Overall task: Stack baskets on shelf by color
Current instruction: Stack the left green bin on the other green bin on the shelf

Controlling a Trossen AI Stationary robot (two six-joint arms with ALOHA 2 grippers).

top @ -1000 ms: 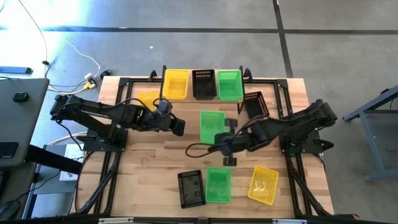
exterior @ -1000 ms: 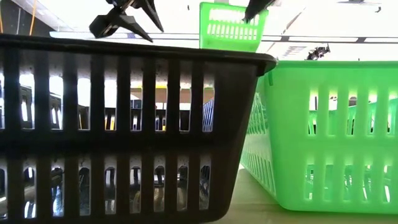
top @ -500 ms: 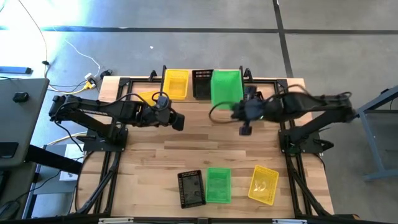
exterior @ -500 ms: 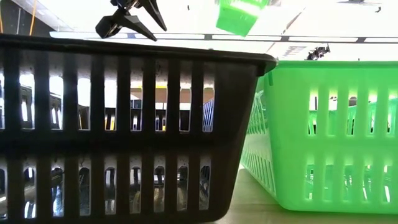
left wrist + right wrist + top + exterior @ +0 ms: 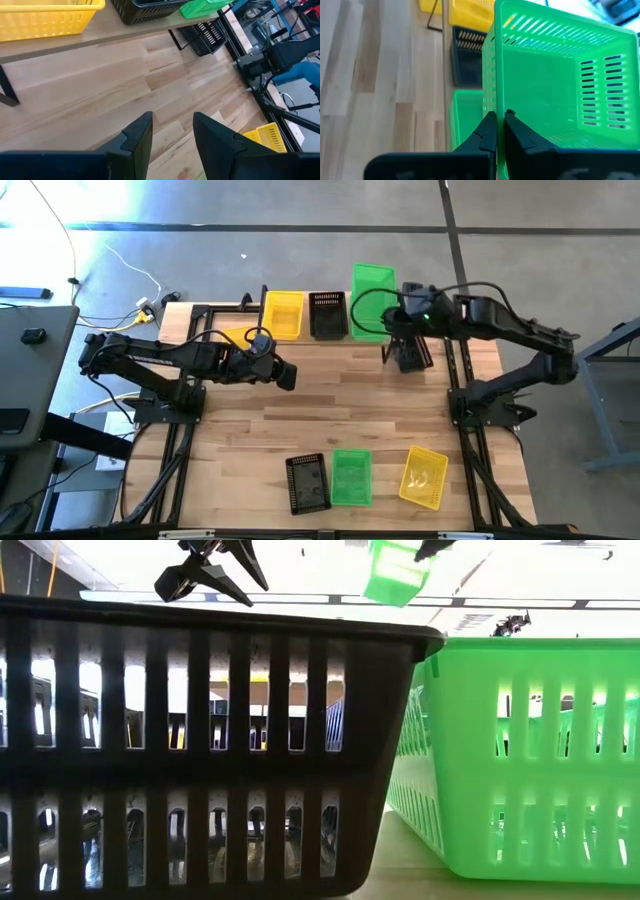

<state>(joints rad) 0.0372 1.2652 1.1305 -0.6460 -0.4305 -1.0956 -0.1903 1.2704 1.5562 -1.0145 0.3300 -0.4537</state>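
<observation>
Pinched by its wall in the right gripper, a green basket is held above another green basket on the shelf, far right. The left gripper, parted and empty, is held over the table's left.

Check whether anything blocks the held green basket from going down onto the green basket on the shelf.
Nothing visible does. The right tool grips the wall of the perforated green plastic basket, held above the green basket on the shelf, whose opening looks clear. The neighbouring black basket sits beside it, not across it.
</observation>
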